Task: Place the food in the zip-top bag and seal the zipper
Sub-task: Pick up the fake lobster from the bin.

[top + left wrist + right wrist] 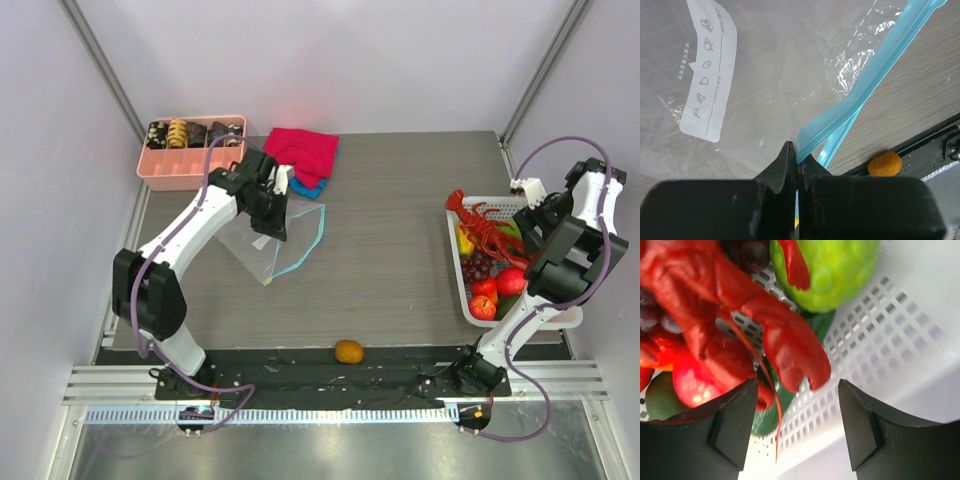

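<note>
Left hand (797, 161): shut tight on the zipper (875, 65), pinching the teal strip partway along.
Bag (765, 75): clear, spread ahead of this hand over the counter (400, 230), mouth parted, white label (707, 70) facing up.
Right hand (797, 385): wide open, low over the basket (880, 315) at the counter's right side. One claw of the lobster (715, 295) sits between its fingers; contact cannot be told.
Green fruit (840, 270) and red fruit (690, 382): in the basket, under and beside the lobster.
Orange fruit (348, 351): alone at the counter's near edge, well apart from bag and both hands.
Cloths (305, 152) and pink tray (190, 165): far edge, beyond the bag.
</note>
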